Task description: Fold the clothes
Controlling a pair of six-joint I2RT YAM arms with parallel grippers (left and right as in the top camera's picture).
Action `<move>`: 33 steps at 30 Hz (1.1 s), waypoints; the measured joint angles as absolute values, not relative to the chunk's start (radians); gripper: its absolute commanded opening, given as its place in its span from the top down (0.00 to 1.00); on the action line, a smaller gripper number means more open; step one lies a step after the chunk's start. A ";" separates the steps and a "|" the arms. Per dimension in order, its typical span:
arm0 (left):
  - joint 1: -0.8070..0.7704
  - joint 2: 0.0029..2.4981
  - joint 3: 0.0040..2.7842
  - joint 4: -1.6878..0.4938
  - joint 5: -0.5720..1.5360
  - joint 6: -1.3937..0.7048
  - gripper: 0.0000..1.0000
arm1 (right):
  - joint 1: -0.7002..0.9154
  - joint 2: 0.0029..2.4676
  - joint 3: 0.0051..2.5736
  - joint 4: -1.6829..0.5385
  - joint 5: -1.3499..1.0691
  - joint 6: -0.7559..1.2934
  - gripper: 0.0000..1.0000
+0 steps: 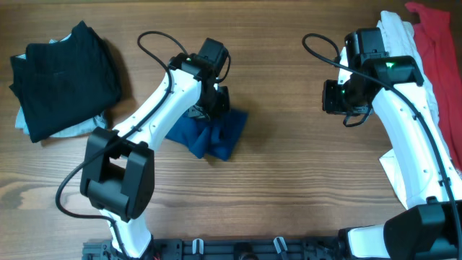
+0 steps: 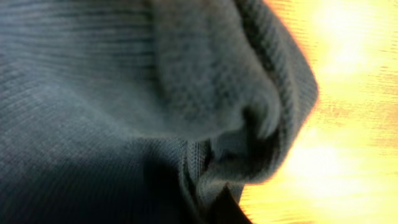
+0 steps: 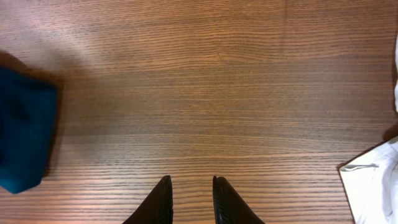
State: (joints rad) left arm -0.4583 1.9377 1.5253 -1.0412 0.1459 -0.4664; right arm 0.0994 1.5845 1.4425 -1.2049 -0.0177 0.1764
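A crumpled royal-blue shirt (image 1: 216,137) lies bunched on the wooden table left of centre. My left gripper (image 1: 216,100) is holding its upper edge up off the table. In the left wrist view the blue knit cloth (image 2: 124,93) fills nearly the whole picture and only one dark fingertip (image 2: 227,208) shows. My right gripper (image 3: 191,182) hovers over bare wood to the right, its fingers a little apart with nothing between them. The blue shirt (image 3: 22,137) sits at the left edge of that view. In the overhead view the right gripper (image 1: 352,108) is well clear of the shirt.
A folded black garment (image 1: 65,76) lies at the far left on a pale cloth (image 1: 76,130). White clothes (image 1: 397,36) and a red one (image 1: 437,43) are heaped at the back right. A white piece (image 3: 379,180) lies by the right arm.
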 measured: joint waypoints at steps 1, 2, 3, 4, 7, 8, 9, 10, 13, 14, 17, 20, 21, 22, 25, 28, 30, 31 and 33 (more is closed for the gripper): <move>-0.464 1.938 1.525 -1.051 0.150 -0.472 0.73 | 0.099 1.584 1.443 -1.205 -0.018 0.177 0.78; -0.469 1.938 1.525 -1.058 0.157 -0.474 0.73 | 0.099 1.584 1.443 -1.205 -0.018 0.177 0.78; -0.473 1.938 1.525 -1.066 0.162 -0.473 0.72 | 0.099 1.584 1.443 -1.205 -0.018 0.176 0.78; -0.478 1.938 1.526 -1.078 0.166 -0.474 0.72 | 0.099 1.584 1.443 -1.205 -0.018 0.177 0.78; -0.481 1.935 1.547 -1.121 0.175 -0.474 0.71 | 0.099 1.584 1.443 -1.205 -0.018 0.176 0.78; -0.479 1.929 1.557 -1.129 0.176 -0.474 0.69 | 0.099 1.584 1.443 -1.205 -0.018 0.177 0.78; -0.476 1.921 1.568 -1.138 0.176 -0.474 0.67 | 0.099 1.584 1.443 -1.205 -0.018 0.177 0.78; -0.470 1.902 1.587 -1.145 0.176 -0.473 0.66 | 0.099 1.584 1.443 -1.205 -0.018 0.177 0.78; -0.441 1.817 1.636 -1.143 0.175 -0.468 0.64 | 0.099 1.584 1.443 -1.205 -0.018 0.177 0.78; -0.428 1.785 1.648 -1.141 0.171 -0.467 0.63 | 0.099 1.584 1.443 -1.205 -0.018 0.177 0.78; -0.378 1.679 1.673 -1.134 0.144 -0.464 0.58 | 0.099 1.584 1.443 -1.205 -0.018 0.177 0.78; -0.310 1.604 1.685 -1.134 0.090 -0.461 0.57 | 0.099 1.584 1.443 -1.205 -0.023 0.175 0.78; -0.284 1.595 1.688 -1.134 0.073 -0.461 0.58 | 0.099 1.584 1.443 -1.204 -0.036 0.167 0.78; -0.265 1.593 1.689 -1.134 0.064 -0.461 0.59 | 0.099 1.584 1.443 -1.204 -0.047 0.162 0.78; -0.208 1.631 1.688 -1.134 0.041 -0.461 0.60 | 0.099 1.584 1.443 -1.203 -0.069 0.152 0.78; -0.178 1.701 1.684 -1.133 0.029 -0.461 0.61 | 0.099 1.584 1.443 -1.201 -0.079 0.151 0.78; -0.171 1.770 1.679 -1.126 0.026 -0.461 0.62 | 0.099 1.584 1.443 -1.202 -0.085 0.151 0.79; -0.171 1.807 1.678 -1.119 0.027 -0.461 0.63 | 0.099 1.584 1.443 -1.205 -0.086 0.151 0.79; -0.171 1.869 1.674 -1.105 0.045 -0.461 0.64 | 0.099 1.584 1.443 -1.209 -0.087 0.151 0.79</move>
